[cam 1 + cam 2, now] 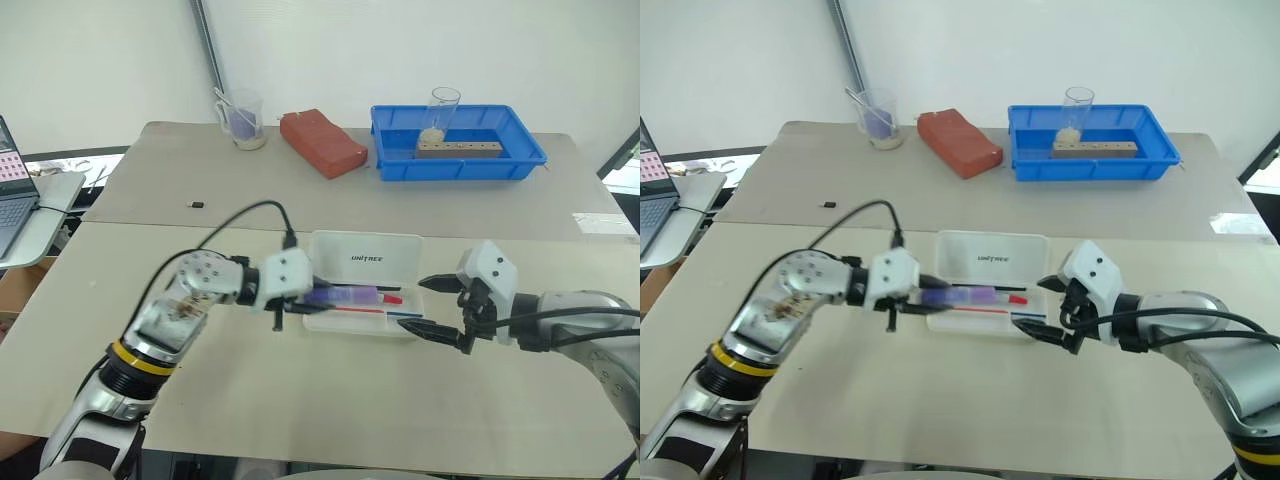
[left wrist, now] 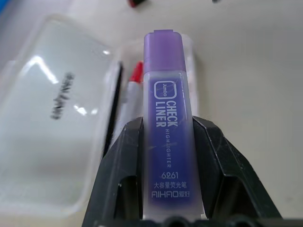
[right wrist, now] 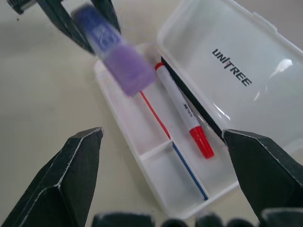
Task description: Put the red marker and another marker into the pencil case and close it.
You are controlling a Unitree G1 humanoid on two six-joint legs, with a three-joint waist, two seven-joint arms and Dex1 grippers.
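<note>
The flat white translucent plastic pencil case (image 1: 362, 290) lies open on the beige counter (image 1: 300, 400), with its hinged lid, which carries small dark lettering, folded back flat. The slim white marker with the red cap and red tail end (image 3: 183, 112) already lies inside the tray of the case, beside a thin divider with a red and blue top edge, so this first part of the task looks done. The left tool (image 1: 290, 308) is closed on the short chunky light purple highlighter (image 2: 169, 132), gripping it by its lower body, and it holds the highlighter just above the left end of the open tray, not yet lying inside. The right tool (image 3: 161, 184) stands wide open and holds nothing, near the right end of the case. What is left, in my judgement, is to lower and release the highlighter into the tray and then to fold the lid over and press it shut.
</note>
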